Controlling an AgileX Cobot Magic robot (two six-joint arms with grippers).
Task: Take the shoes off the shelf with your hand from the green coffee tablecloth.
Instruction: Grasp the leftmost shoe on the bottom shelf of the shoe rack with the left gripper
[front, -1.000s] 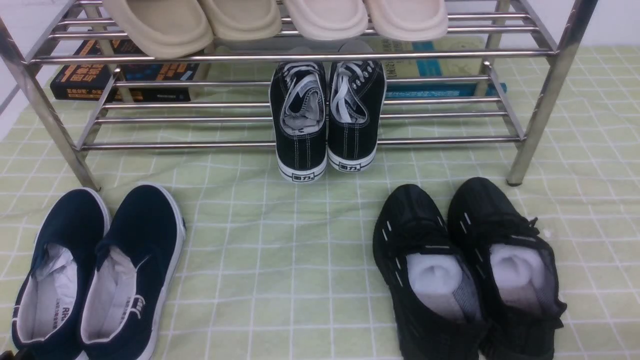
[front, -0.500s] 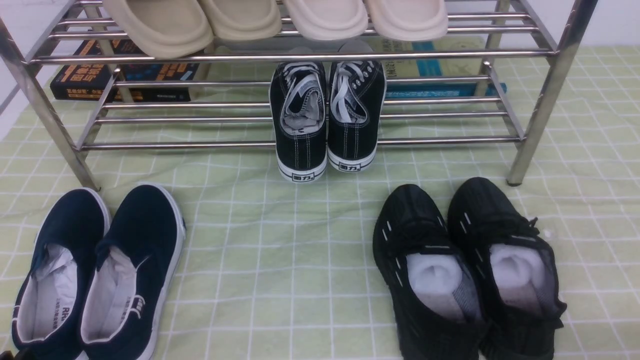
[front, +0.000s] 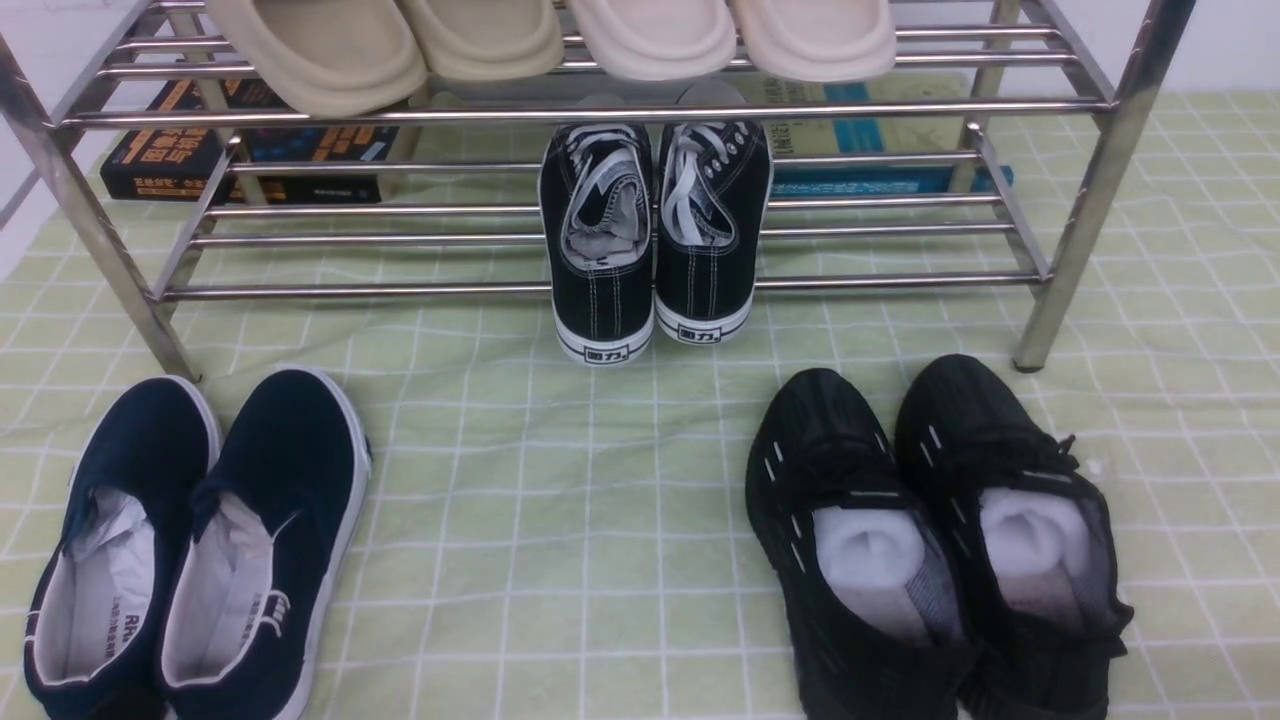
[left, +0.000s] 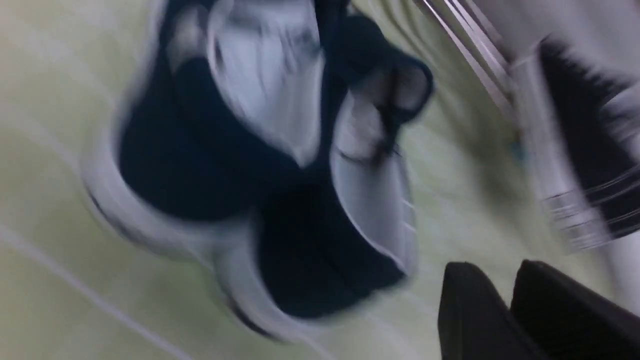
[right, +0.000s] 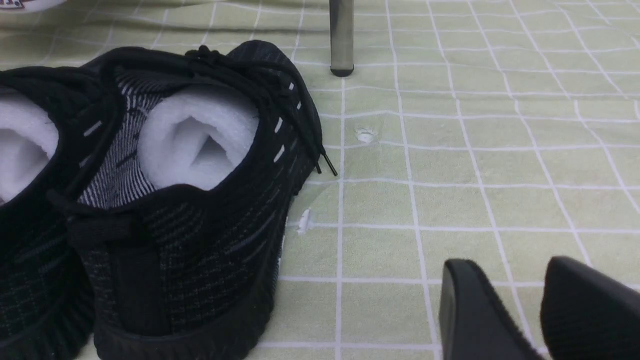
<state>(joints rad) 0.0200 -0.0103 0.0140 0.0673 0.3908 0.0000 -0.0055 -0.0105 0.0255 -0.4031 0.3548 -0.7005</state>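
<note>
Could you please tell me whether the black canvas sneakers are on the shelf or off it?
On it: the sneakers sit upright on the lower rails of the shelf, heels overhanging the front rail.

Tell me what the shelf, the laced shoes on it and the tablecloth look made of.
The shelf: polished metal tube, likely steel, with mirror-like glints. The laced shoes: matte black woven fabric, probably canvas, with white stitching and a smooth white sole band, seemingly rubber. The tablecloth: thin pale green cloth with a white grid; it wrinkles softly, fibre unclear.
</note>
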